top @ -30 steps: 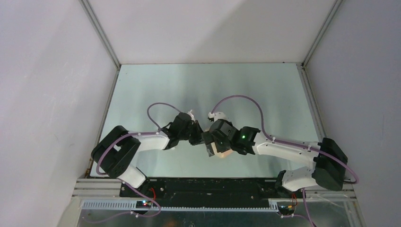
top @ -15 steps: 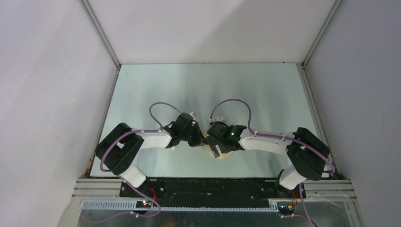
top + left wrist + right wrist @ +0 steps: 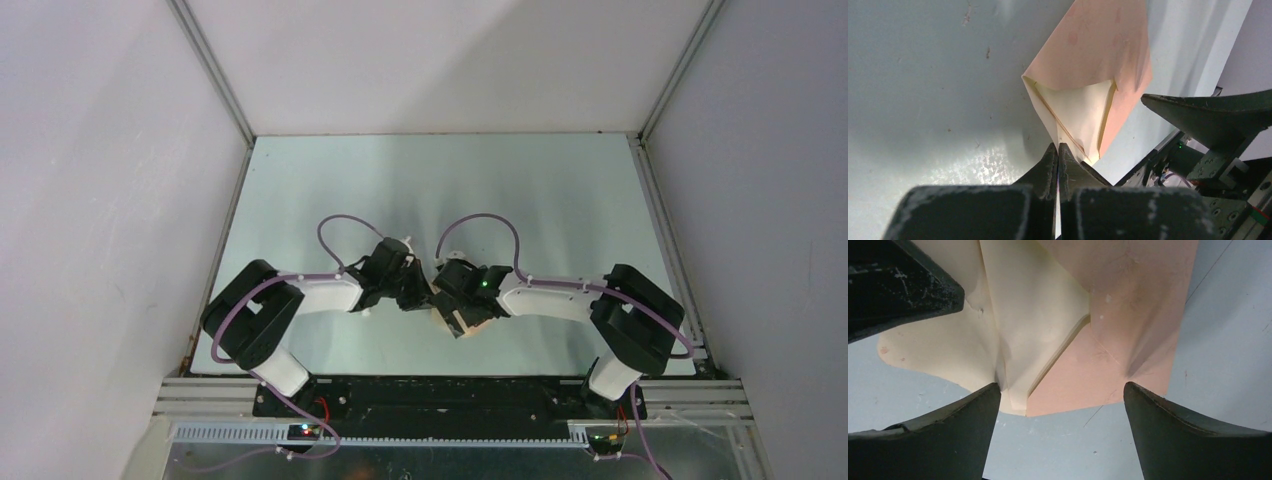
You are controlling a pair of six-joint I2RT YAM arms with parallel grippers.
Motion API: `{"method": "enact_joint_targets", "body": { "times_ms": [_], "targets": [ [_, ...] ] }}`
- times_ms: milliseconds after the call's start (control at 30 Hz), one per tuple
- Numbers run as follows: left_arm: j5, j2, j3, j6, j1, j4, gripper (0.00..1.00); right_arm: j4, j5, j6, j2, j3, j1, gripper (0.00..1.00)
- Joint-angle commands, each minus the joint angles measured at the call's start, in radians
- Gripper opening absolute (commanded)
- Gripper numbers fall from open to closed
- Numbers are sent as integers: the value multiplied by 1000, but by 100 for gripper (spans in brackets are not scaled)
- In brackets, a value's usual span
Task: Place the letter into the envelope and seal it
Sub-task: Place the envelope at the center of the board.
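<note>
Pinching the cream flap [image 3: 1080, 112] of the envelope [image 3: 1108, 45], the left gripper [image 3: 1058, 147] has its jaws pressed tight together, with the paper's edge caught right at their tips. Ahead of those tips the flap opens out pale, and beyond it the tan body runs away over the table [image 3: 923, 75]. The paper seems tilted up from the grip, not lying flat, though I cannot tell how much of it rests on the surface.

Further right, the right gripper [image 3: 1060, 386] is spread wide and grasps nothing. Its two fingers stand either side of the envelope's near edge, the cream flap towards one finger and the creased tan body towards the other. Each tip is just beside the paper, and whether either touches it cannot be told. The left gripper shows as a dark shape across the flap, beyond the right gripper's left finger.

No separate letter can be made out in any view. It may already be tucked inside, but the pictures do not settle that. The flap is plainly open and unfolded, so sealing is not yet done. By my reading, what remains is at least folding the flap down over the body and pressing it closed, and confirming first that the sheet is in.
</note>
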Motion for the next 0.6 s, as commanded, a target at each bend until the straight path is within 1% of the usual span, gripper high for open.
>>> {"method": "enact_joint_targets", "body": {
  "times_ms": [0,400,567],
  "targets": [
    [55,-3,48,66,4,-23,0,15,59,-61,21,-6,-49,95],
    [123,15,61,97,5,-20,0,19,77,-118,-4,5,-135,95],
    [141,26,66,105,4,-19,0,30,49,-119,0,7,-175,94]
  ]
}}
